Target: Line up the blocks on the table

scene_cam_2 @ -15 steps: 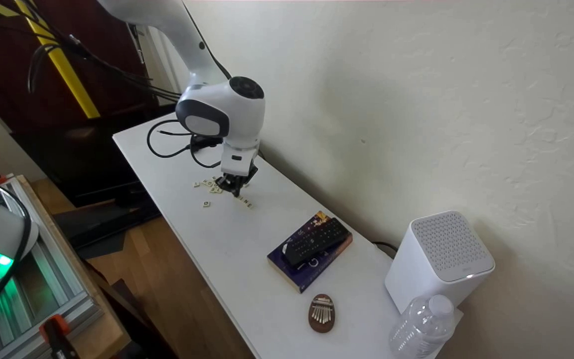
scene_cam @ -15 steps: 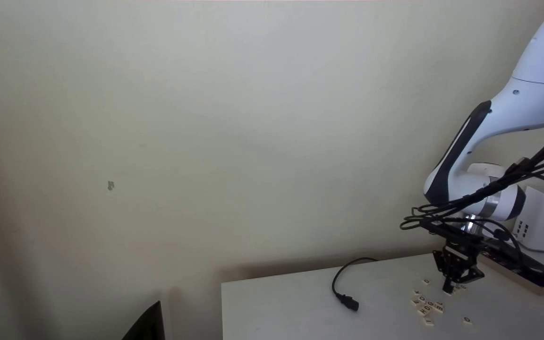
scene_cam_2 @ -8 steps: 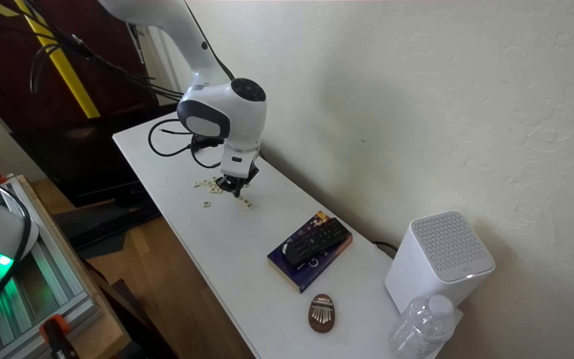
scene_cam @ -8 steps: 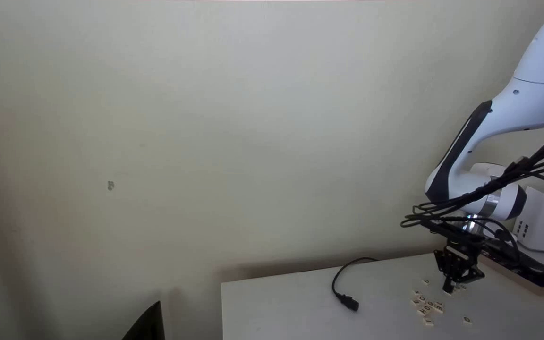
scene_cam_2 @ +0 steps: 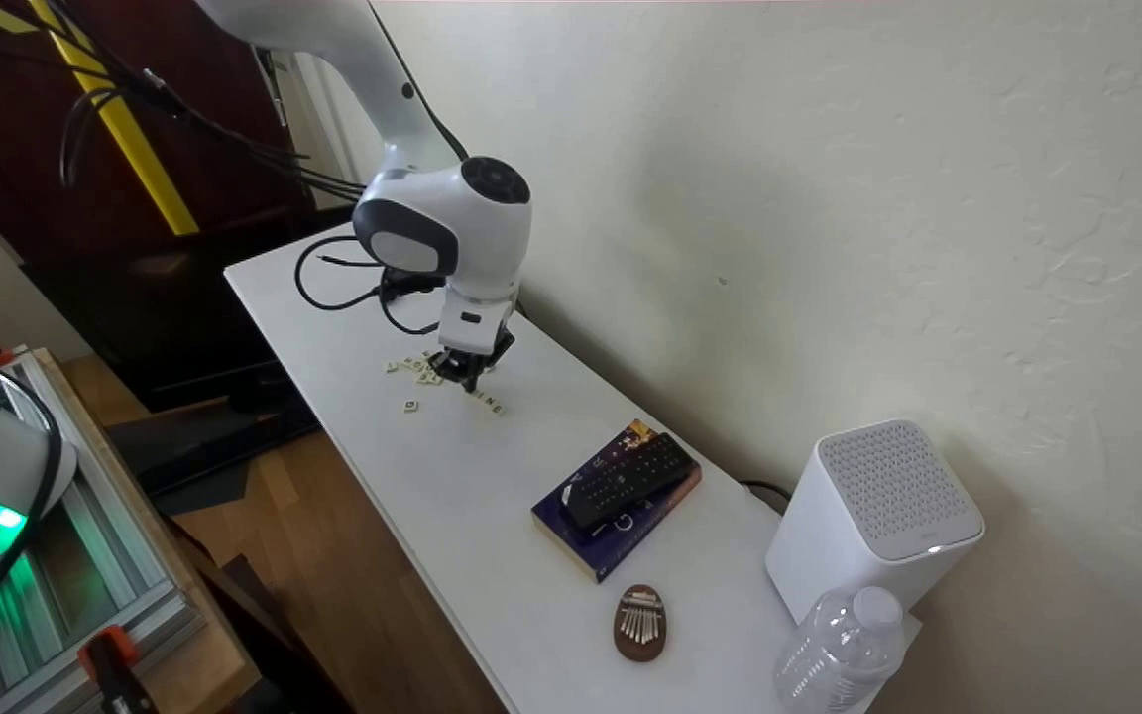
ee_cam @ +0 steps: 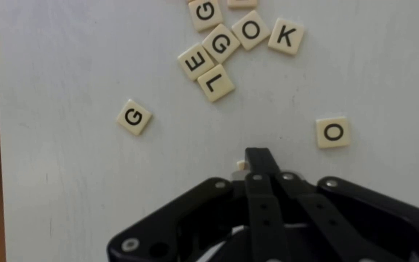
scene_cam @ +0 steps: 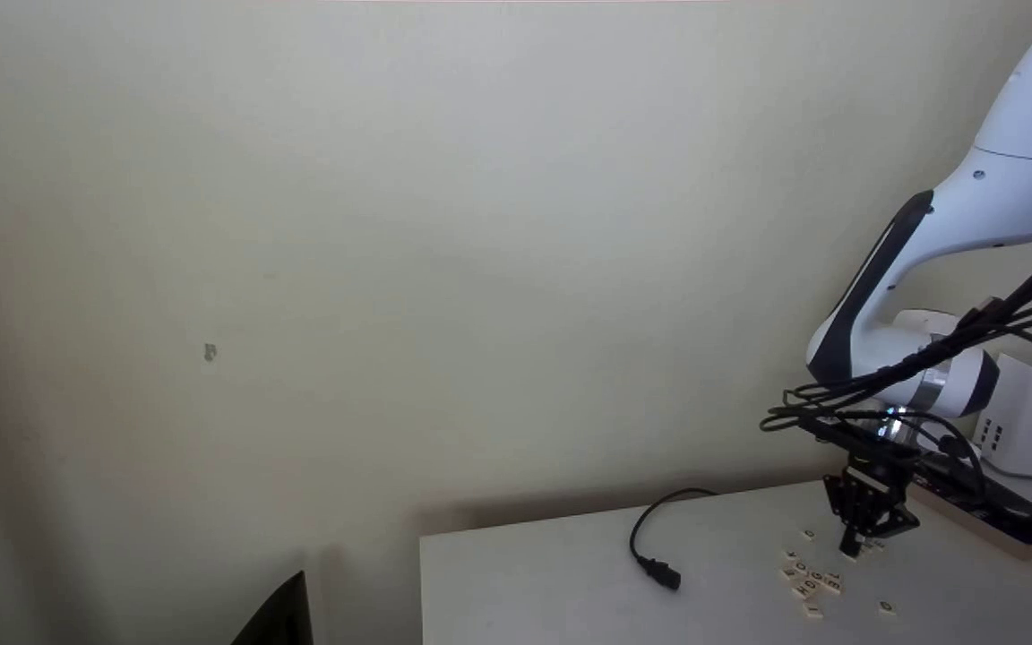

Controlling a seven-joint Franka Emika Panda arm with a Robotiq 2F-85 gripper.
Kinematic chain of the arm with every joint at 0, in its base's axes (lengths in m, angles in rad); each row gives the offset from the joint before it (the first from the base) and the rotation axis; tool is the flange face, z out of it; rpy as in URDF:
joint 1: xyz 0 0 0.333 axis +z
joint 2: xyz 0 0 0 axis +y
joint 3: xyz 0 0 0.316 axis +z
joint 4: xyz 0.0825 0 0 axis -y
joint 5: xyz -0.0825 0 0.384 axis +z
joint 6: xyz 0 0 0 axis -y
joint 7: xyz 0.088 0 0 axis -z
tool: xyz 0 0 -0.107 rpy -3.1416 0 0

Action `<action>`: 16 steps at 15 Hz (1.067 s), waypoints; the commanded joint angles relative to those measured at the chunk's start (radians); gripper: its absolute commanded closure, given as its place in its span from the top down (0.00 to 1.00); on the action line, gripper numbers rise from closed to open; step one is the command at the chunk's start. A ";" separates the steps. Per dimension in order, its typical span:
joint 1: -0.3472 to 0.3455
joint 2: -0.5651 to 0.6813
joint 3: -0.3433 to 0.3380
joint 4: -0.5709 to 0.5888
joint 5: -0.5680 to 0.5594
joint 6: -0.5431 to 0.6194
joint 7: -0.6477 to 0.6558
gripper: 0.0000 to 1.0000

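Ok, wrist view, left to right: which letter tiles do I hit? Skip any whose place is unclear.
Lone G tile → E tile → upper G tile → L tile → middle G tile → upper O tile → K tile → lower O tile.

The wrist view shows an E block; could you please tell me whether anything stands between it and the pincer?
Yes: the L block lies straight between the pincer and the E block, seemingly touching the latter's side. A low sweep would probably meet the L block first.
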 commanded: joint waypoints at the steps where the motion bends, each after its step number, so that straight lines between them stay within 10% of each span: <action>1: -0.001 -0.009 -0.001 0.005 0.028 -0.034 -0.012 0.00; 16: -0.008 -0.096 0.002 -0.055 0.005 0.002 -0.191 0.00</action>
